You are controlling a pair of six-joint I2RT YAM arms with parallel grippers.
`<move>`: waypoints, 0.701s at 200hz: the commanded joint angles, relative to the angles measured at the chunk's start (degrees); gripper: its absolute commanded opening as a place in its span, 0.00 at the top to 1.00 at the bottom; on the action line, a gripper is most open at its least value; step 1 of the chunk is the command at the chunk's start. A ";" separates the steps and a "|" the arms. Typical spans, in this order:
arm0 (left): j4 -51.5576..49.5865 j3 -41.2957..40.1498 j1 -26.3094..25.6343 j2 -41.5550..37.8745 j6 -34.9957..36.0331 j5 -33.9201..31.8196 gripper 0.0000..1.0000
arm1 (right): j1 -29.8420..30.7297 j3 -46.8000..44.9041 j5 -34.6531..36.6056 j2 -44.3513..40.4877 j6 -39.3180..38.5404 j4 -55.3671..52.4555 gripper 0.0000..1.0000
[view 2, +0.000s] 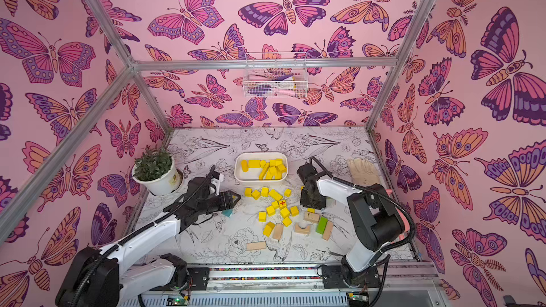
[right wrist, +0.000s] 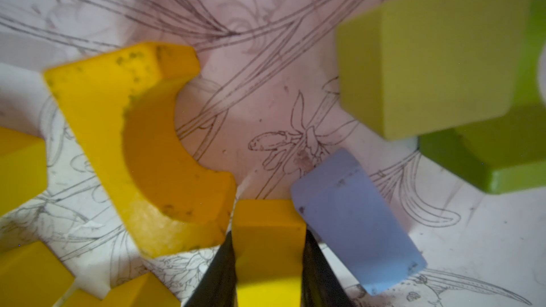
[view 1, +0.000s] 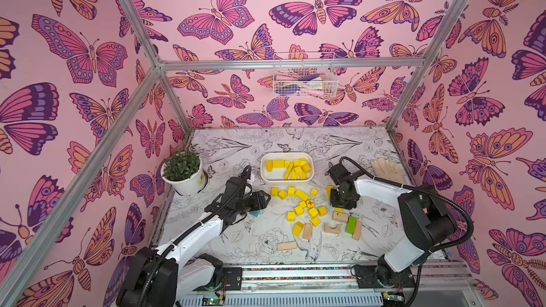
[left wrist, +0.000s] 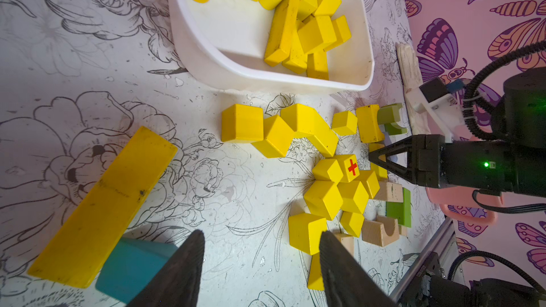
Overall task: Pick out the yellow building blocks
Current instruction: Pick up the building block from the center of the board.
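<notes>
Several yellow building blocks (view 1: 307, 208) lie loose in front of a white tub (view 1: 286, 154), one cube marked with a red cross (left wrist: 351, 168). More yellow blocks (view 1: 295, 168) fill the tub. My right gripper (right wrist: 268, 231) points down at the right edge of the loose group, shut on a yellow block (right wrist: 269, 264), between a yellow arch block (right wrist: 141, 149) and a pale blue block (right wrist: 354, 220). My left gripper (left wrist: 262, 233) hovers open and empty left of the group, near a long yellow bar (left wrist: 103, 205) and a teal block (left wrist: 133, 264).
Tan wooden blocks (view 1: 286, 245) and a green block (view 1: 351, 224) lie at the front right. A potted plant (view 1: 184, 172) stands at the left wall, and a glove (view 1: 387, 168) lies at the back right. A wire basket (view 1: 304, 78) hangs on the back wall.
</notes>
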 commanded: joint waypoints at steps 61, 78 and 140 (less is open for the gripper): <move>0.23 0.08 0.53 0.41 -0.01 0.65 0.37 | 1.07 -8.53 3.10 -17.75 0.85 5.37 0.73; 0.27 0.02 0.48 0.19 -0.01 0.77 0.37 | 1.07 -10.69 2.99 -21.78 0.58 6.96 0.73; 0.31 -0.44 0.48 -0.76 -0.06 0.68 0.37 | 1.16 -11.49 1.51 -24.33 -0.33 8.03 0.74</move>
